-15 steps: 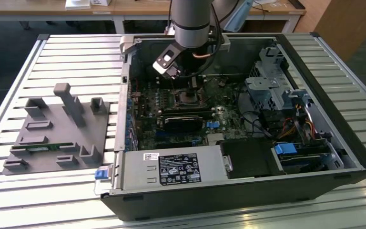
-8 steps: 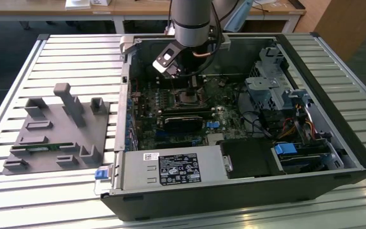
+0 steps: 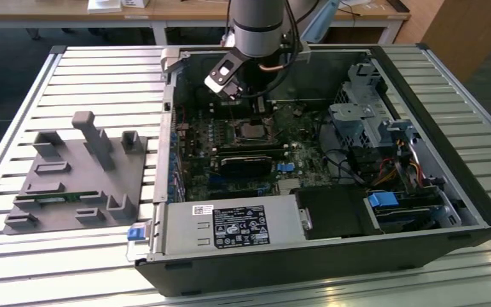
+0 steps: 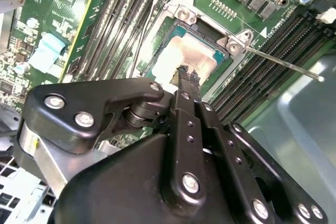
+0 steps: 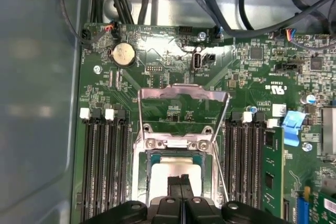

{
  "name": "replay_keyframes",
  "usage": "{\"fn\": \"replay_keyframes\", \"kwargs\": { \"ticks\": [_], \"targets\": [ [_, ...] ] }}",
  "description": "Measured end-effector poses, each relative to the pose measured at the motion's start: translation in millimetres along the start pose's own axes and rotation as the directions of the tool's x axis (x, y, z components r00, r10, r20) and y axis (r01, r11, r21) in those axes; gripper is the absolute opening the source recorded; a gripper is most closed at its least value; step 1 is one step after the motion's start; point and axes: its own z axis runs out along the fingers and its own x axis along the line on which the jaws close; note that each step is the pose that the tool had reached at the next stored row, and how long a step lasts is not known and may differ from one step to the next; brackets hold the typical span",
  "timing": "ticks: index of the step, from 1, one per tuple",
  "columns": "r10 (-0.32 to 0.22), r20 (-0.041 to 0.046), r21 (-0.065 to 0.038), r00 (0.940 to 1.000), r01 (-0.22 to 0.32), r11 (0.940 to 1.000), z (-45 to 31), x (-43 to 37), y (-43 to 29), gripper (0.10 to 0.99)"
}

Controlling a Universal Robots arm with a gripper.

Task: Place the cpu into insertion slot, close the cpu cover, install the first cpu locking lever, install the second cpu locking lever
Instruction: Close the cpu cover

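Observation:
The cpu [image 4: 190, 56] [image 5: 167, 172], a silvery-grey square, lies flat in the insertion slot [image 4: 181, 13] [image 5: 173, 143] on the green board. My gripper [image 4: 184, 72] [image 5: 181, 181] hovers right over the chip's top with its two thin black fingers pressed together and nothing between them. The cpu cover [image 5: 184, 94], a silver frame with a large window, stands swung up off the socket on its hinge. One thin locking lever [image 4: 283, 62] sticks out sideways from the socket corner, and another wire lever [image 5: 222, 124] runs beside the cover. In the exterior view my gripper [image 3: 257, 118] reaches down into the case above the socket [image 3: 250, 132].
Long black memory slots [image 5: 105, 166] flank the socket, with a green memory stick [image 5: 270, 166] in one. A coin battery [image 5: 124, 54] and black cables [image 5: 220, 3] lie past the cover. A grey fixture block [image 3: 75, 179] stands at the exterior view's left, outside the case wall [image 3: 164, 115].

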Motion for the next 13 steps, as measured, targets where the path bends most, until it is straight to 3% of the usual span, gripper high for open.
{"fn": "replay_keyframes", "kwargs": {
  "ticks": [13],
  "targets": [
    [0.0, -0.0002, 0.002, 1.0, 0.0, 1.0, -13.2, -0.3, 1.1, 0.106]
  ]
}}
